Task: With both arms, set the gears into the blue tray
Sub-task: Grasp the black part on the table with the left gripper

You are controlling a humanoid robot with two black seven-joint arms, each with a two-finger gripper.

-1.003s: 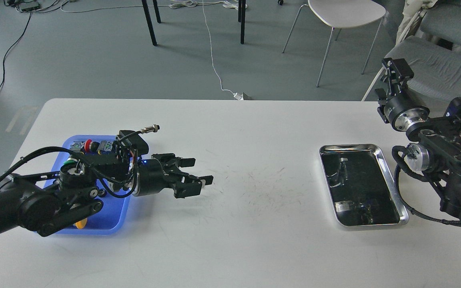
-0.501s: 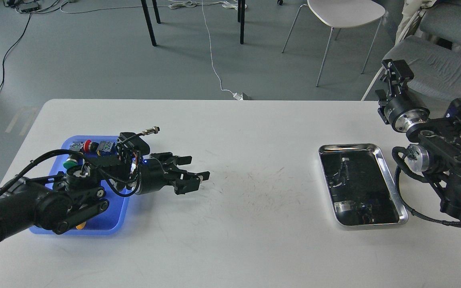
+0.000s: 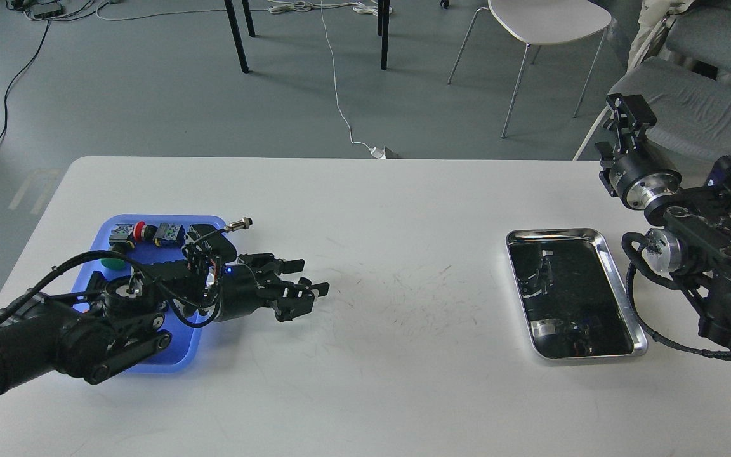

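Left gripper [image 3: 305, 285] hovered just right of the blue tray [image 3: 150, 223], jaws apart, empty; right gripper [image 3: 627, 114] raised far from it, state unclear. No gears could be made out, so a blind grasp risked snagging the tray's push buttons [image 3: 140, 232].

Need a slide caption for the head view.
Left end effector open beside the blue tray; right end effector raised beyond the steel tray.
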